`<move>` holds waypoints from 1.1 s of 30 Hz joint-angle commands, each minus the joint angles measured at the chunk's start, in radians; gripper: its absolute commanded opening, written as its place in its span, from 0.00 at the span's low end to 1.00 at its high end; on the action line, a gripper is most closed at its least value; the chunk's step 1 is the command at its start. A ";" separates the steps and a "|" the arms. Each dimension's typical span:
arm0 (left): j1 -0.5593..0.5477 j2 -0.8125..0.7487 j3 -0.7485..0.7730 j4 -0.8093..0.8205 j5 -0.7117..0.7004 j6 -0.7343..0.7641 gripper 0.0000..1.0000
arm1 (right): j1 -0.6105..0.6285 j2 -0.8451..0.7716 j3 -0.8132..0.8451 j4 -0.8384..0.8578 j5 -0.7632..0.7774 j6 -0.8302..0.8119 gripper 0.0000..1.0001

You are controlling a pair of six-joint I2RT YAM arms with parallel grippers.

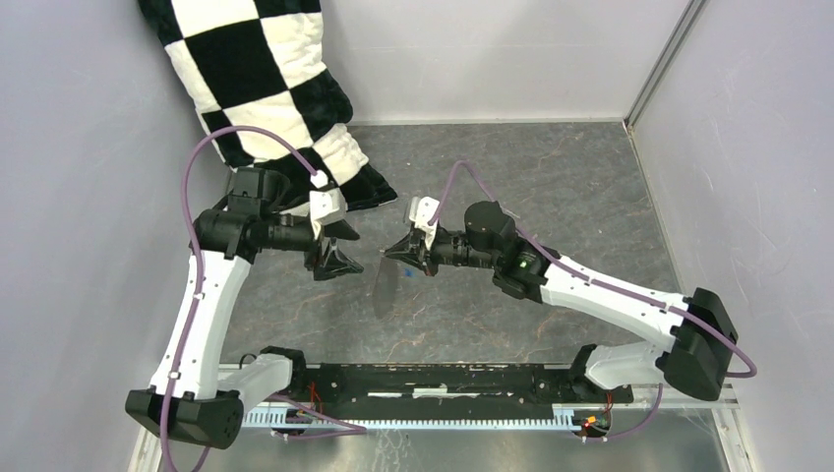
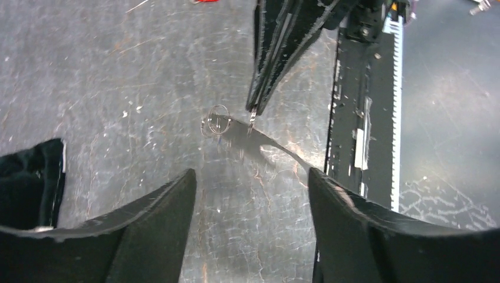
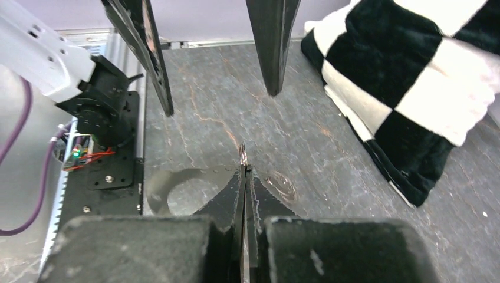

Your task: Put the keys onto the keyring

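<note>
The right end effector is pinched shut on the grey keyring, whose band runs from its tips toward the base rail. The left end effector gapes wide just beside it, holding nothing. A checkered cushion crowds the left arm, and open tabletop stretches to the right wall.
</note>
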 commanded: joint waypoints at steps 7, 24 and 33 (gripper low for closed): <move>-0.114 -0.061 0.079 -0.043 0.046 0.013 0.68 | 0.104 -0.094 0.072 -0.017 0.026 0.004 0.00; -0.136 -0.087 0.108 -0.086 0.056 -0.015 0.41 | 0.149 -0.113 0.087 0.033 0.113 0.042 0.00; -0.139 -0.073 0.093 -0.047 0.079 -0.056 0.40 | 0.165 -0.114 0.089 0.063 0.141 0.057 0.01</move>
